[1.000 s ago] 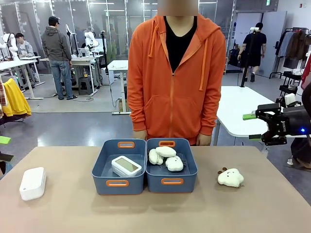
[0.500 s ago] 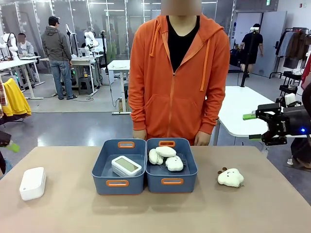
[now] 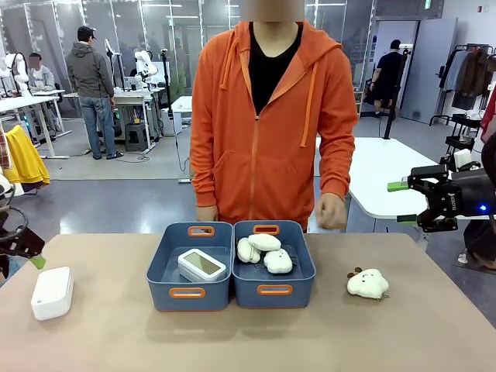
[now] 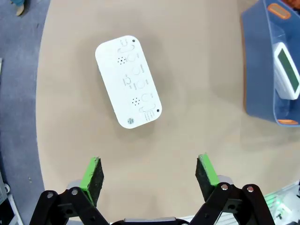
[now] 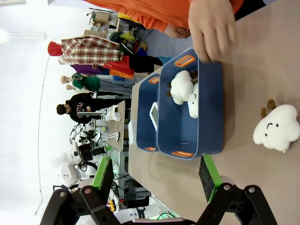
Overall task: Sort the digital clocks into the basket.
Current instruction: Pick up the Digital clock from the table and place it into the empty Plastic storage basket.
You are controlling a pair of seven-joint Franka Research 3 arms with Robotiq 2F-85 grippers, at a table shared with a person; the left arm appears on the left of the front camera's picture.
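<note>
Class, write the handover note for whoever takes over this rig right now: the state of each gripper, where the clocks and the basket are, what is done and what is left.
Left gripper: open, empty, hovering over the loose clock without touching it.
Right gripper: open, empty, raised at the right side of the table.
Done: one clock lies screen up in the left basket.
Left: the loose clock, back up on the table's left side, goes into that basket.
</note>
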